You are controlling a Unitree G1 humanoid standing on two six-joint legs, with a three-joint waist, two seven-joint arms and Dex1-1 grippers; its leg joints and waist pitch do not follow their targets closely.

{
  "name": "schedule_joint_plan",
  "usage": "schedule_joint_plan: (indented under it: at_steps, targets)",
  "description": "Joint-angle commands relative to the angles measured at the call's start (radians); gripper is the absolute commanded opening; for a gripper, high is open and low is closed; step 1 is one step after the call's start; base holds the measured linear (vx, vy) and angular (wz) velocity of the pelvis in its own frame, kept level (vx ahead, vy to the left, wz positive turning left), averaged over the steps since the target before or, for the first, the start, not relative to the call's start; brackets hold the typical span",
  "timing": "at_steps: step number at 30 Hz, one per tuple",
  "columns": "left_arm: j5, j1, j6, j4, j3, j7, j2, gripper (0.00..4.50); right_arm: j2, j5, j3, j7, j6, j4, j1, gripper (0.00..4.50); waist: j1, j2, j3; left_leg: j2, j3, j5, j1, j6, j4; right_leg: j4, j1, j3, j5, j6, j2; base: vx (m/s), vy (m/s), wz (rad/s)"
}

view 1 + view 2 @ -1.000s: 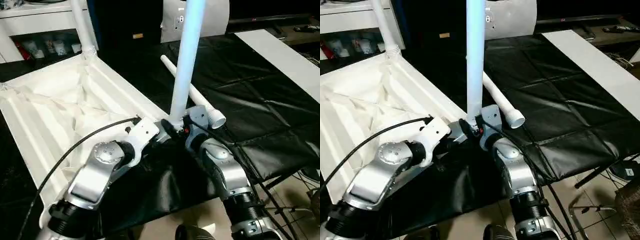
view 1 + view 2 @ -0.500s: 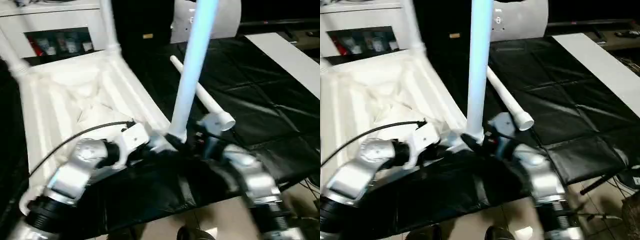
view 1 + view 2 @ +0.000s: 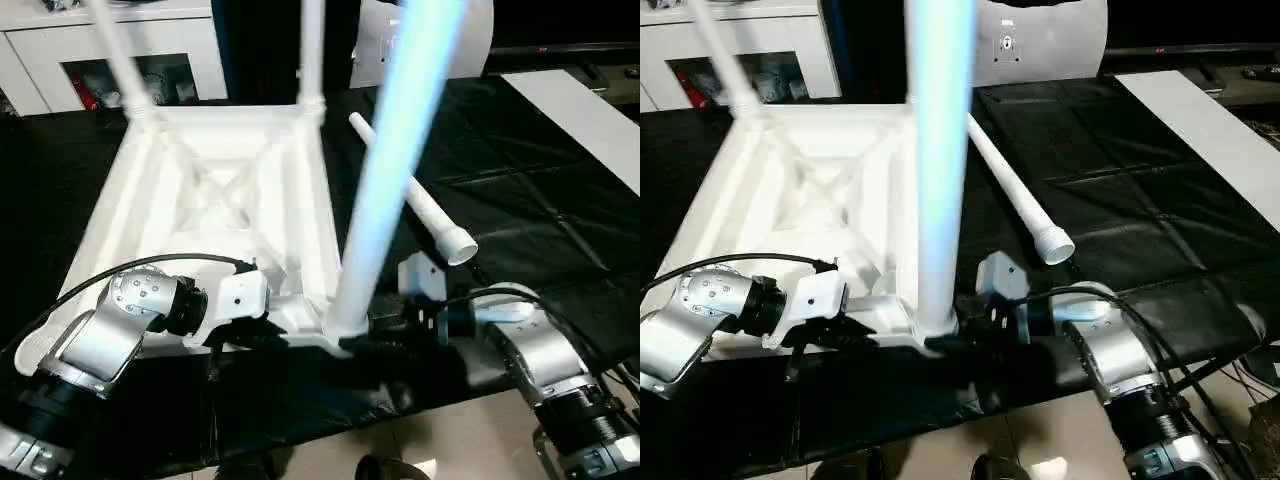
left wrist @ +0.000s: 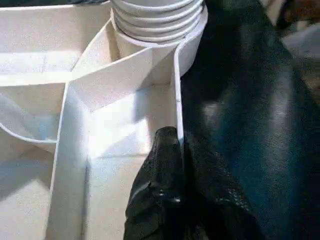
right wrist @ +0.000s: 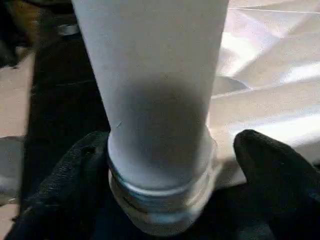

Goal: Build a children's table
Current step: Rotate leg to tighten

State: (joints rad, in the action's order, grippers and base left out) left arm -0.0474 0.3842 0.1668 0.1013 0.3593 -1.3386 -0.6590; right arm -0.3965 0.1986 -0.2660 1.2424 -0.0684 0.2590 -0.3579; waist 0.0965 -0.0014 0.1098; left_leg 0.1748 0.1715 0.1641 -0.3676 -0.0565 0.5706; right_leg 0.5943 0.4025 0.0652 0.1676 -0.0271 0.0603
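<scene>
Table top (image 3: 215, 190) swung round; left tool (image 4: 172, 150) pinches rim, right tool (image 5: 160, 190) wide, leg (image 3: 390, 170) blurred.

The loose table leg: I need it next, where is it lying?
The loose table leg lies on the black mat, right of the upturned tabletop, beyond the right end effector.

Black quilted mat (image 3: 520, 200), white cabinet (image 3: 110, 60) behind, tiled floor (image 3: 470, 440).

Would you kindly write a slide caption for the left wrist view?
Left gripper pinches the rim of the upturned white tabletop beside a leg's threaded base.
</scene>
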Motion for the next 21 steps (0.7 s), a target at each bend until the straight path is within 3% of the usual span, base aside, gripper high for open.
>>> schedule_joint_plan:
  at_steps: [1, 12, 17, 21]
  targets:
    - [0.009, 0.002, -0.041, 0.008, 0.073, -0.079, -0.005, 0.0, -0.005, 0.01, -0.01, 0.029, 0.01, 0.011, -0.026, 3.74, -0.004, 0.005, -0.071, 0.058, -0.016, 0.252, 0.014, 0.054, -0.066, -0.072, -0.044, -0.056, 0.32, -0.207, 0.086, 0.0, 0.0, 0.0]
    - [0.016, 0.01, -0.084, 0.035, 0.083, -0.107, -0.01, 0.0, -0.009, 0.017, -0.022, 0.068, 0.004, 0.012, -0.029, 2.85, -0.005, 0.003, -0.071, 0.057, -0.016, 0.246, 0.013, 0.05, -0.066, -0.071, -0.044, -0.056, 0.323, -0.208, 0.085, 0.0, 0.0, 0.0]
    - [0.019, 0.008, -0.087, 0.04, 0.079, -0.105, -0.011, 0.0, -0.005, 0.013, -0.027, 0.077, 0.006, 0.011, -0.023, 2.76, -0.005, 0.004, -0.071, 0.058, -0.016, 0.241, 0.013, 0.052, -0.066, -0.069, -0.044, -0.056, 0.312, -0.21, 0.084, 0.0, 0.0, 0.0]
    - [0.007, -0.019, -0.021, 0.001, 0.053, -0.041, 0.005, 0.0, 0.01, -0.002, -0.033, 0.042, 0.011, -0.003, 0.005, 2.75, -0.005, 0.003, -0.067, 0.058, -0.016, 0.255, 0.013, 0.049, -0.067, -0.073, -0.042, -0.057, 0.34, -0.206, 0.086, 0.0, 0.0, 0.0]
